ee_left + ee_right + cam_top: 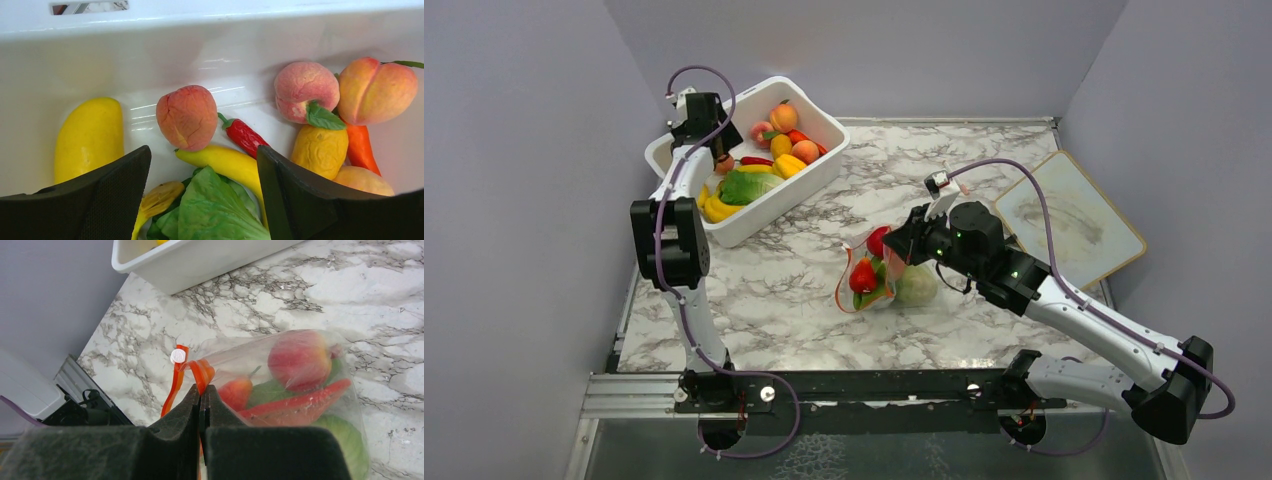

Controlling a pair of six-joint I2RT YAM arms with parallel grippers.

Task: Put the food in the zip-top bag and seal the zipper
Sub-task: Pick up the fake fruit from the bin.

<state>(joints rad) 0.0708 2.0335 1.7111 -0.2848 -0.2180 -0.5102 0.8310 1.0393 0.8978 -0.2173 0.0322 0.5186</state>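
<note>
The clear zip-top bag (879,272) lies mid-table with a red fruit (299,359), a red pepper and a green cabbage (917,286) inside. My right gripper (202,390) is shut on the bag's orange-red zipper (200,372), holding the mouth; it also shows in the top view (902,245). My left gripper (202,165) is open inside the white tub (809,172), above a green leafy bunch (215,210), a yellow pepper (227,162) and a peach (187,117). It holds nothing.
The tub also holds a yellow fruit (90,137), a red chili (244,136), three more peaches (306,90), an orange carrot and a bumpy yellow-orange fruit (320,150). A tan-edged board (1069,218) lies at the right. Walls enclose the marble table (774,300).
</note>
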